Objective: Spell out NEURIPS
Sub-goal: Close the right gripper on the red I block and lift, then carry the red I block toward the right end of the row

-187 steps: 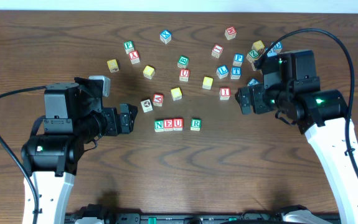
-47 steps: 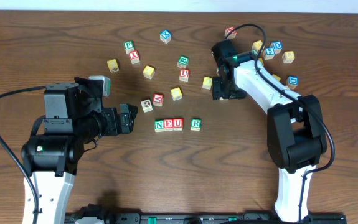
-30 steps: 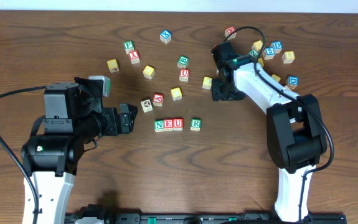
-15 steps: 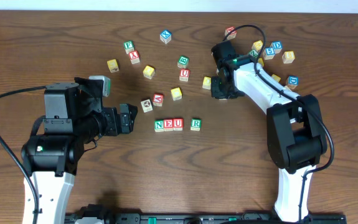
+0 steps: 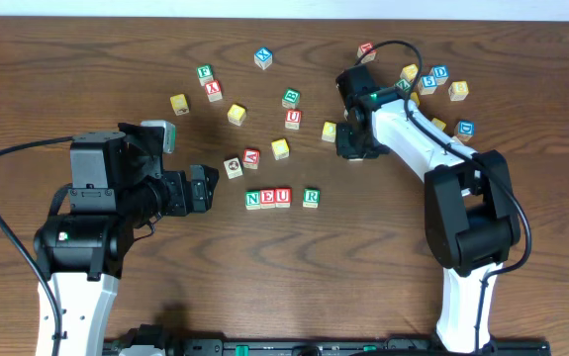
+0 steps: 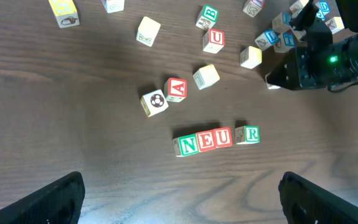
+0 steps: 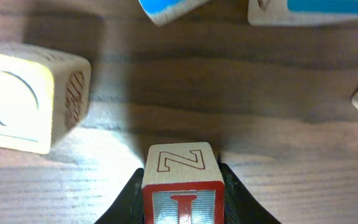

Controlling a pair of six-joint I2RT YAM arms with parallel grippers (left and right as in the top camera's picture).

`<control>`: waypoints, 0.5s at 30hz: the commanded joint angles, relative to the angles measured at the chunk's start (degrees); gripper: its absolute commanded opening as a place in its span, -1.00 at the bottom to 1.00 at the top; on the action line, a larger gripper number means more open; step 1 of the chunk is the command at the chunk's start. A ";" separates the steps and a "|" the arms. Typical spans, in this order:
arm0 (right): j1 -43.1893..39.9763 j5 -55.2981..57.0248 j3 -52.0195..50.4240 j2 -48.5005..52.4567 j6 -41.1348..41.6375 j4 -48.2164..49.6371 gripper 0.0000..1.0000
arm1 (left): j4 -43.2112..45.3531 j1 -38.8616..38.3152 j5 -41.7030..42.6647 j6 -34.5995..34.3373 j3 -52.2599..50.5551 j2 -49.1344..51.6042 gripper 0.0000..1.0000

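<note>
Red I cube (image 7: 182, 186) sits on the table in the scattered cluster, up and right of the word row. It is pinched in the right gripper (image 5: 351, 146). Wrist view shows both fingers (image 7: 132, 196) pressed flat on opposite sides, the I face toward the camera and an outlined Z on the adjoining face. Grip looks centred and square. It does not look lifted yet.

Row: green N (image 5: 253, 199), red E (image 5: 268, 198) and red U (image 5: 283, 197) are touching. Green R (image 5: 311, 197) is just beside U with a small gap. The I slot is the bare wood right of R.

Neighbours: yellow cube (image 5: 331, 131) just beside the gripper on its left, blue cubes (image 7: 166, 7) near, beyond the I. Left gripper (image 5: 202, 188) is spread wide, holding nothing, parked left of the row.

To do this step well, I'd say:
- Lift straight up before any sideways move, or the fingers could drag the yellow cube.
- Keep the I face up and don't roll the wrist in transit.
- Come down right of R, in line with the row and square to it.
- Set it just beside R rather than shoving into it, since R is loose and could skew.
- Release only once it is flat on the table, then back out vertically.
</note>
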 commanded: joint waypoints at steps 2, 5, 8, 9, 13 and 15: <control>-0.33 -0.35 -0.04 -4.13 -0.24 -1.97 -0.90 | 0.09 0.35 0.52 0.59 0.79 -0.37 0.96; 0.02 -0.37 -0.07 -7.37 -0.22 -3.93 -0.98 | 0.09 0.35 0.50 0.59 0.79 -0.37 0.96; 0.87 -0.33 -0.63 -11.69 -0.22 -5.57 -0.97 | 0.11 0.35 0.50 0.59 0.79 -0.37 0.95; 1.33 -0.28 -1.29 -13.42 -0.24 -5.77 -0.97 | 0.09 0.35 0.52 0.57 0.79 -0.37 0.96; 3.85 1.70 -9.05 -22.23 1.25 -2.80 -0.97 | 0.09 0.35 0.52 0.59 0.79 -0.37 0.96; 4.79 1.62 -14.21 -26.16 2.54 0.07 -0.89 | 0.09 0.35 0.50 0.57 0.79 -0.37 0.96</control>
